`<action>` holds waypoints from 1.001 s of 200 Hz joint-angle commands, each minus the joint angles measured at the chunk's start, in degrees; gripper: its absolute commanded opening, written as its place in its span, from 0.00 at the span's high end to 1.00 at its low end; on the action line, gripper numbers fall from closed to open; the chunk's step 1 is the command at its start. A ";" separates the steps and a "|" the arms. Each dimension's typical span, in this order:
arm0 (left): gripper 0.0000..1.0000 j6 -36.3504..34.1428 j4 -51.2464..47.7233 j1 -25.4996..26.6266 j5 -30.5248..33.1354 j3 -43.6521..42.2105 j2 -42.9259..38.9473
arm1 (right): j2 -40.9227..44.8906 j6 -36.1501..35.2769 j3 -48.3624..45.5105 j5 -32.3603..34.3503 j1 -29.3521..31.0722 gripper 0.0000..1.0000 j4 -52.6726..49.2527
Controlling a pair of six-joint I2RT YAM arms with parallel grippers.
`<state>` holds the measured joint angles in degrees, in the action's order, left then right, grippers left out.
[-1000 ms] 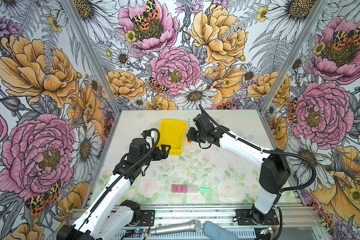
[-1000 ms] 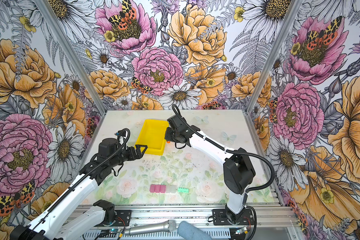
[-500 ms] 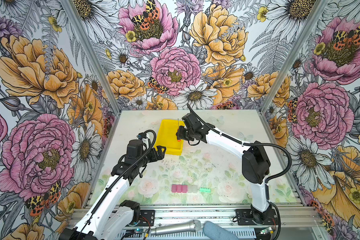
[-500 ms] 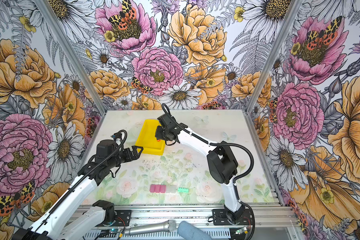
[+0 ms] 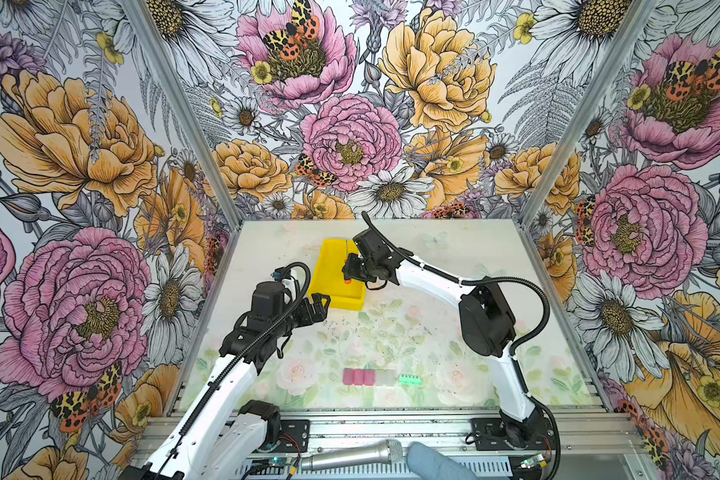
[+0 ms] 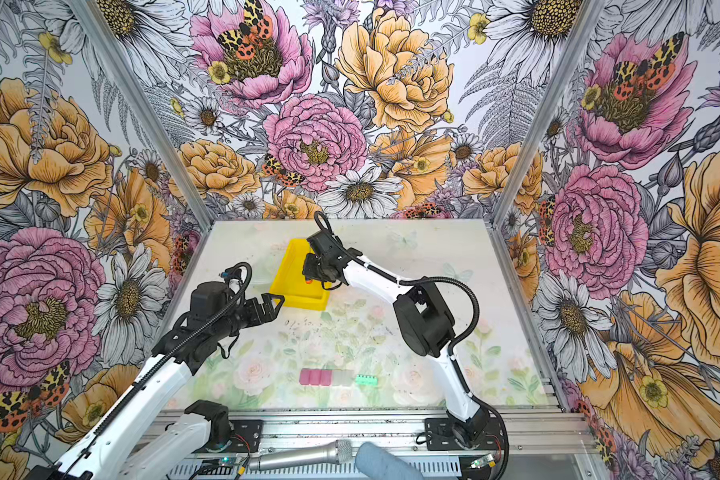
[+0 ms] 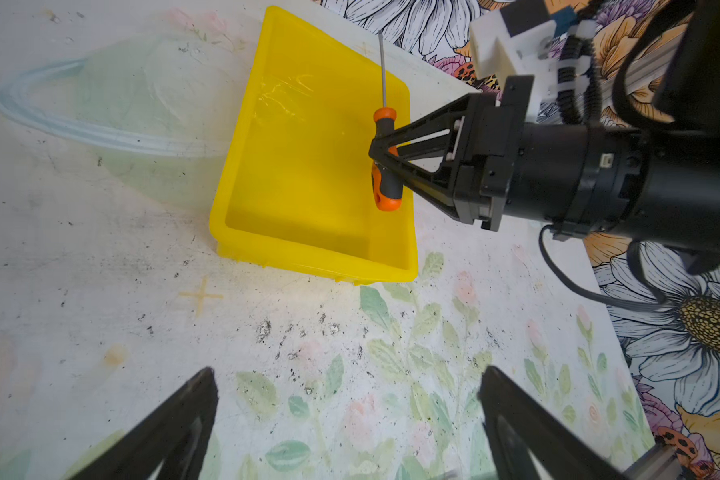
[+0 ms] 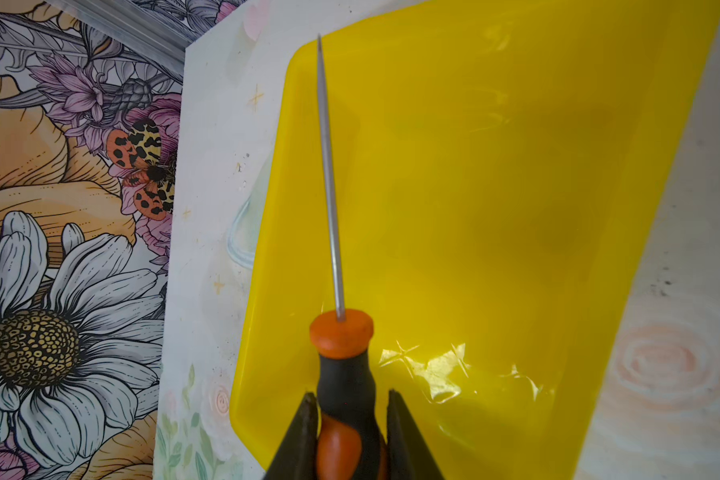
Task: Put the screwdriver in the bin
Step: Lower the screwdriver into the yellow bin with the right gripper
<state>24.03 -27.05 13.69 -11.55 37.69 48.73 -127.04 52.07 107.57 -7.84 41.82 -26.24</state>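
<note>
The right tool (image 8: 352, 401) grips the handle of the one screwdriver (image 8: 341, 332), holding it over the right side of the single yellow bin (image 7: 304, 178), with the shaft toward the back wall. The left tool (image 5: 320, 302) hovers with jaws apart near the bin's front-left corner. Three pink blocks (image 5: 358, 377), one clear block (image 5: 385, 377) and one green block (image 5: 410, 379) line up close together on the worktop (image 5: 454, 324).

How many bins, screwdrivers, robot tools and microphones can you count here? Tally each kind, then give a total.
bin: 1
screwdriver: 1
tools: 2, the left tool and the right tool
microphone: 1
Total: 5
</note>
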 commanded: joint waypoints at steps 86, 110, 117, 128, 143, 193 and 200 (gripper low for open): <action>0.01 0.97 0.06 0.11 2.14 -1.15 -1.68 | -5.07 1.28 3.26 1.22 0.92 1.00 1.73; 0.01 1.01 -0.09 0.23 2.23 -1.19 -2.22 | -5.37 1.10 3.29 1.59 1.07 1.00 1.72; 0.01 1.02 -0.14 0.19 2.26 -1.14 -2.39 | -5.45 1.10 3.26 1.63 1.07 0.98 1.63; 0.01 1.03 -0.40 0.18 2.17 -1.13 -2.66 | -5.59 1.10 3.26 1.53 1.07 0.94 1.65; 0.01 1.01 -0.71 0.33 2.31 -1.17 -3.09 | -5.58 1.18 3.26 1.60 1.14 0.90 1.63; 0.01 1.11 -0.68 0.45 2.40 -1.17 -3.29 | -4.89 1.19 3.44 2.60 1.34 0.76 1.63; 0.01 1.11 -0.73 0.48 2.33 -1.13 -3.37 | -4.60 1.19 3.36 2.90 1.50 0.73 1.63</action>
<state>24.08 -27.22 13.76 -10.68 37.01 46.17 -131.39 52.97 109.01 -6.81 42.63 -25.85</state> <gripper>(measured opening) 0.986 0.264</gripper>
